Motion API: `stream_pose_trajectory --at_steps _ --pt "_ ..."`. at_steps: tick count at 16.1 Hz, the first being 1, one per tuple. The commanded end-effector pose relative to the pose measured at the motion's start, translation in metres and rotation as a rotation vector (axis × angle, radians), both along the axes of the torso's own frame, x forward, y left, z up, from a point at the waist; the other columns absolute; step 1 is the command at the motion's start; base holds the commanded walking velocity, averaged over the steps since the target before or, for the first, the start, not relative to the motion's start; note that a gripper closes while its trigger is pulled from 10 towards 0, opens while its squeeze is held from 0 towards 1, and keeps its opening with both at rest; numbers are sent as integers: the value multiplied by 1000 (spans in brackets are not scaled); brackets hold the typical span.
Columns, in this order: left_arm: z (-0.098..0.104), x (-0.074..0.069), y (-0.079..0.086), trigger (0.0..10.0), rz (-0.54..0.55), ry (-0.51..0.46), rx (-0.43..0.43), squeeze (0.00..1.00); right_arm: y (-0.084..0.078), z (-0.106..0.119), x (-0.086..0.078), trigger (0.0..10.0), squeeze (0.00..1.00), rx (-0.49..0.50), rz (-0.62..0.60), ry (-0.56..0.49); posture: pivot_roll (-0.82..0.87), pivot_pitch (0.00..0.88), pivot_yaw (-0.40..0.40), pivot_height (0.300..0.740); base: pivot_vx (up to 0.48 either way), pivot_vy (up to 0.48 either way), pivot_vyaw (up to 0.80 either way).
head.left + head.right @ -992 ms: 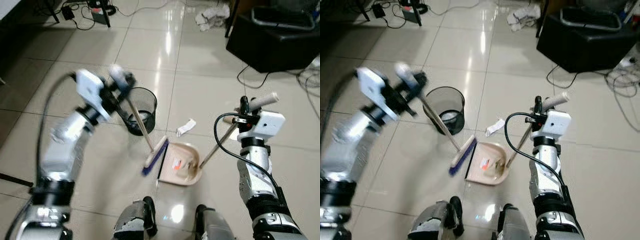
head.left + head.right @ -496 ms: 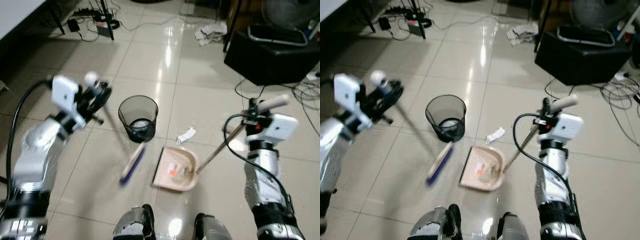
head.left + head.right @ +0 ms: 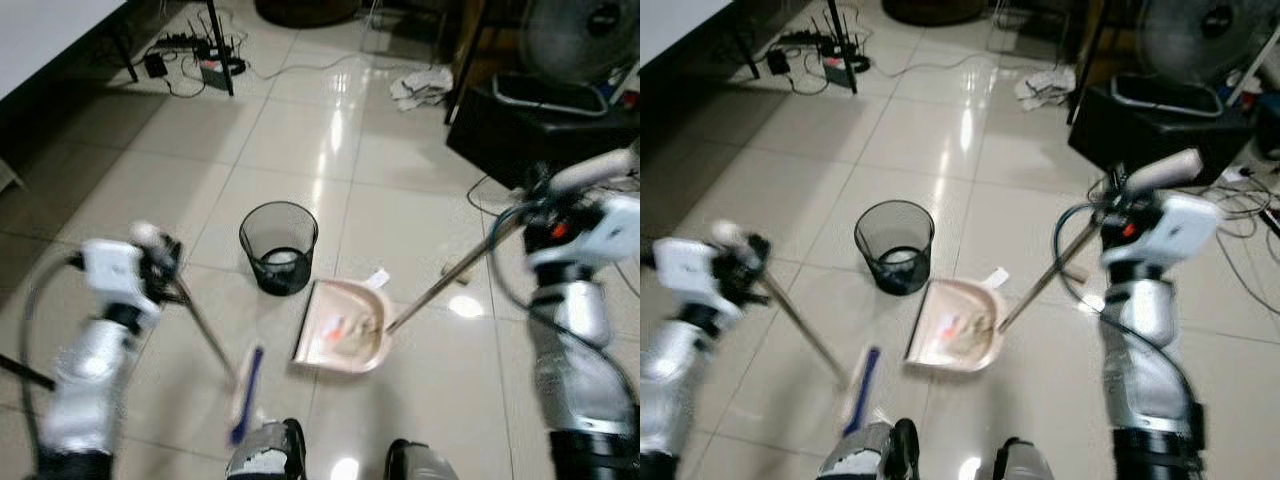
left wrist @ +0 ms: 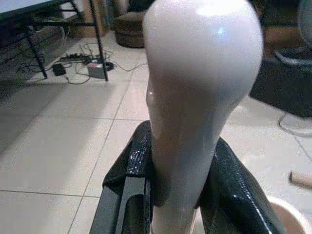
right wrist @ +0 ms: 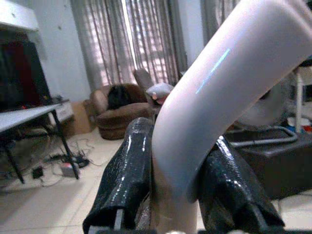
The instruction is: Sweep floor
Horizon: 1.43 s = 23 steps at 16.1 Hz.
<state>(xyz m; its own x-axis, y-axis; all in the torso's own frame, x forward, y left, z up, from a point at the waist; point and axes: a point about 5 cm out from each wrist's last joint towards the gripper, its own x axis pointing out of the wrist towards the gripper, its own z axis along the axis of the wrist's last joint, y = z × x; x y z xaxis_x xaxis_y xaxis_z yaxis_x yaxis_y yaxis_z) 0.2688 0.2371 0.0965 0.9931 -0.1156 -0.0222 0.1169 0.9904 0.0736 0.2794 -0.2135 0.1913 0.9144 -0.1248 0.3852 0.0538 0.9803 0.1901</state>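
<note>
A: Eyes on the broom (image 3: 243, 392). Its blue-bristled head sits on the tiled floor (image 3: 300, 130) close in front of the robot's feet, apart from the dustpan (image 3: 340, 338), and the thin handle slopes up to the robot's left.

B: And the left gripper (image 4: 178, 195) has the rounded top of that handle clamped between both black fingers (image 4: 129, 180), a tight pinch on a glossy knob.

A: A light tool, I'd say, with a stiff stick and soft bristles. But that smooth end could twist in the grip. A hold lower on the shaft would give more control.

B: The dustpan is held slightly off the tiles, just short of the black mesh bin (image 3: 279, 245). Bits of litter are already in its tray, and a white scrap (image 3: 377, 279) rests at its far edge.

A: Its long handle runs up to the right gripper (image 5: 178, 195), which is closed around the pale curved grip. It's also light and rigid, though the pan may tip if the handle is raised further.

B: Pose check: the left arm is bent low and out to the side, blurred in the head views. The right arm is raised with its wrist high, well clear of the floor.

A: Further out there's a crumpled cloth (image 3: 422, 84), a black box (image 3: 540, 120) with a fan (image 3: 575, 35) behind it, and cables (image 3: 200, 62) by the far table legs.
</note>
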Motion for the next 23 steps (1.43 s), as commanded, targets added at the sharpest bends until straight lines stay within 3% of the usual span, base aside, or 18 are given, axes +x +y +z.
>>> stream_pose_trajectory --at_steps 1,5,7,13,23 --pt "6 -1 -12 10000 -24 -32 17 0 -1 26 -4 10000 0 26 14 -74 -48 66 66 740 0 0 0" --pt "12 0 -38 10000 -63 -103 10 0 -6 76 -6 10000 0 63 58 -154 -57 42 69 740 0 0 0" --pt "18 3 -43 10000 -76 -140 23 0 -10 86 -4 10000 0 68 60 -155 -55 42 67 740 0 0 0" --pt "27 14 -49 10000 -55 -168 43 0 -27 93 4 10000 0 114 17 -124 -36 35 61 740 202 0 0" --pt "15 12 -51 10000 -49 -134 45 0 -31 94 12 10000 0 106 19 -111 -31 43 53 740 366 0 0"
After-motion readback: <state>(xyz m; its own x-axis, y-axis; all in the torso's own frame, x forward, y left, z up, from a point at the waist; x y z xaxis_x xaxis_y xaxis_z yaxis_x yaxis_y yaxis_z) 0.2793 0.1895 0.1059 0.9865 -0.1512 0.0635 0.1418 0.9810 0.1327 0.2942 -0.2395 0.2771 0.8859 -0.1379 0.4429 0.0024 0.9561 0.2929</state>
